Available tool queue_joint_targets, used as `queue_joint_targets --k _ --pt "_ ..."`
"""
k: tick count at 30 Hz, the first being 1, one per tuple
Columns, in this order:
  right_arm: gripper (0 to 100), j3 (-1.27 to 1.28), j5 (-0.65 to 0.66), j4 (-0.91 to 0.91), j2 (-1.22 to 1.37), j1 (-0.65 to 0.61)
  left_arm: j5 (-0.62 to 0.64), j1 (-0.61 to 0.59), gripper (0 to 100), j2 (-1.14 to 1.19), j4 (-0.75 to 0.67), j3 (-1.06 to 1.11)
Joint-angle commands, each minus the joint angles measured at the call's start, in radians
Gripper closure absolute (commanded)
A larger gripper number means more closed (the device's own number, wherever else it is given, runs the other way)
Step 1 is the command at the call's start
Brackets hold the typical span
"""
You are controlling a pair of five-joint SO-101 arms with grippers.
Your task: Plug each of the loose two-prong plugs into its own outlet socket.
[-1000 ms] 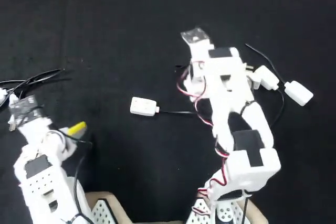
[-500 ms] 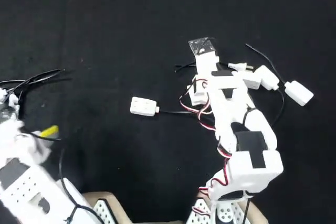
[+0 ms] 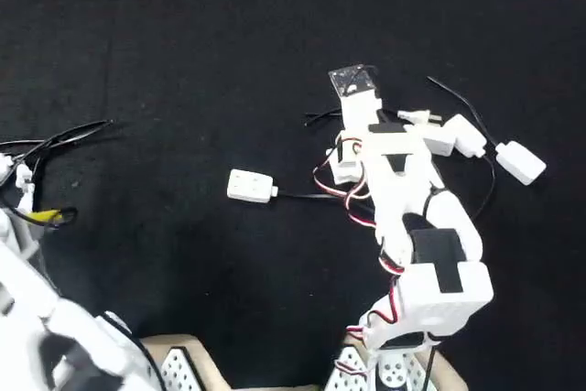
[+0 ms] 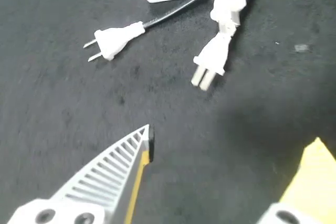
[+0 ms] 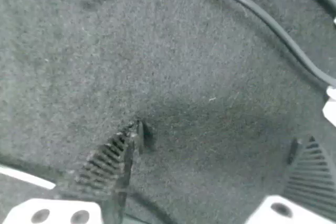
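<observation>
Count no plug as seated: the white moulded two-prong plug (image 4: 113,40) and a second white plug (image 4: 212,61) lie loose on black cloth (image 4: 63,103) near your left gripper (image 4: 231,145), fingers apart and empty, as on the right gripper (image 5: 218,140).

I find no writing, number, label or sign that I can read in any of my views. The white two-prong plugs (image 4: 113,40) lying on the black tabletop (image 4: 52,93) show no legible print, and any marking on the white outlet socket (image 3: 249,186) is too small for me to make out.
</observation>
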Motion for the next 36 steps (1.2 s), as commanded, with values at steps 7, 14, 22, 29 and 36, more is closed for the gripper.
queue_joint_targets --k 7,14,22,29,36 --pt "56.7 -0.001 -0.009 -0.02 -0.045 0.008 -0.038 0.077 57 0.512 -0.147 -0.354" --pt "56.7 -0.001 -0.009 -0.02 -0.044 0.008 -0.04 0.157 57 0.74 -0.149 -0.513" --pt "56.7 -0.001 -0.009 -0.021 -0.044 0.008 -0.037 0.174 57 1.031 -0.144 -0.708" --pt "56.7 -0.002 -0.009 -0.023 -0.044 0.008 -0.034 0.156 60 1.083 -0.137 -0.785" --pt "56.7 0.001 -0.009 -0.041 -0.044 0.008 -0.04 0.168 92 1.0 0.009 -0.786"
